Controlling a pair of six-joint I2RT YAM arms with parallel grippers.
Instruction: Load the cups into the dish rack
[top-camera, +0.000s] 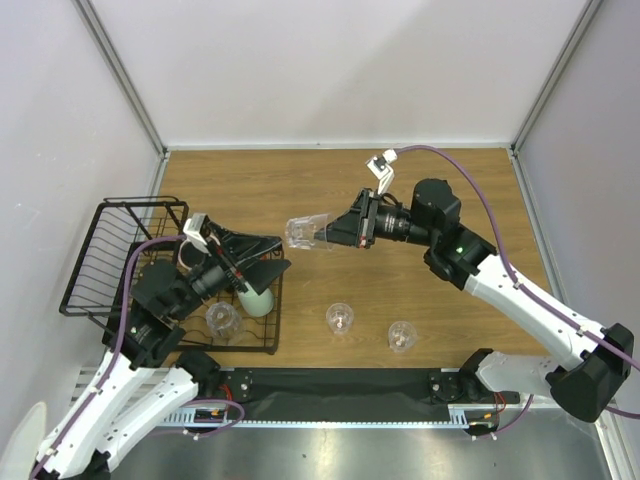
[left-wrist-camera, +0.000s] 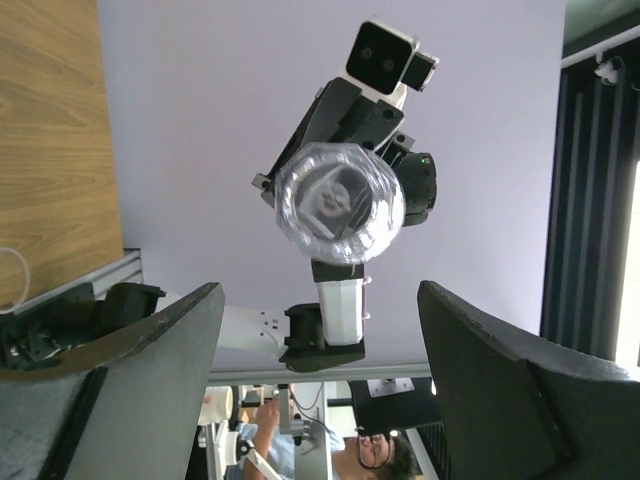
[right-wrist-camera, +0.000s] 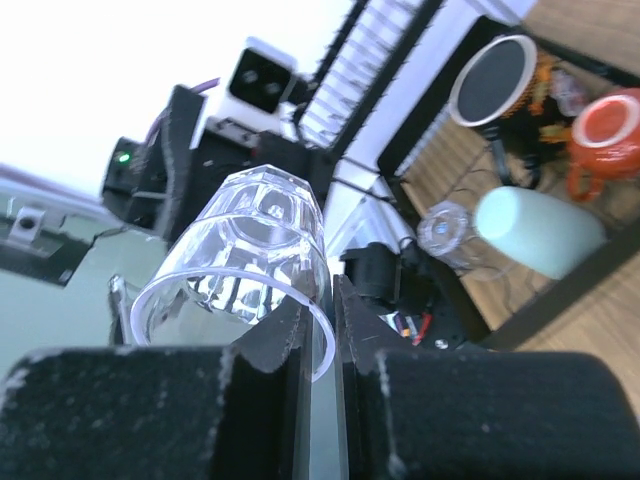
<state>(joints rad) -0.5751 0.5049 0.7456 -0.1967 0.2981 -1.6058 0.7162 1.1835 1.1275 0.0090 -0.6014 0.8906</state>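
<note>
Dish rack (top-camera: 95, 260) at desk's left edge holds 4: mint cup (top-camera: 256, 300), orange cup (right-wrist-camera: 605, 125), dark mug (right-wrist-camera: 495, 80), 1 clear tumbler (top-camera: 222, 318). Right jaws pinch the held tumbler (top-camera: 305, 232) by its rim, mid-air over desk centre. Left jaws wide open, empty. 2 loose tumblers (top-camera: 340, 318) wait by the near edge.

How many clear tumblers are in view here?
4. One tumbler pinched by the right gripper in mid-air, one in the dish rack, two on the table beside it. The left arm may hide others.

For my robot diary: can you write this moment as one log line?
right gripper: shut on clear tumbler rim, midair | left gripper: open, facing it | dish rack: holds mint cup
</note>
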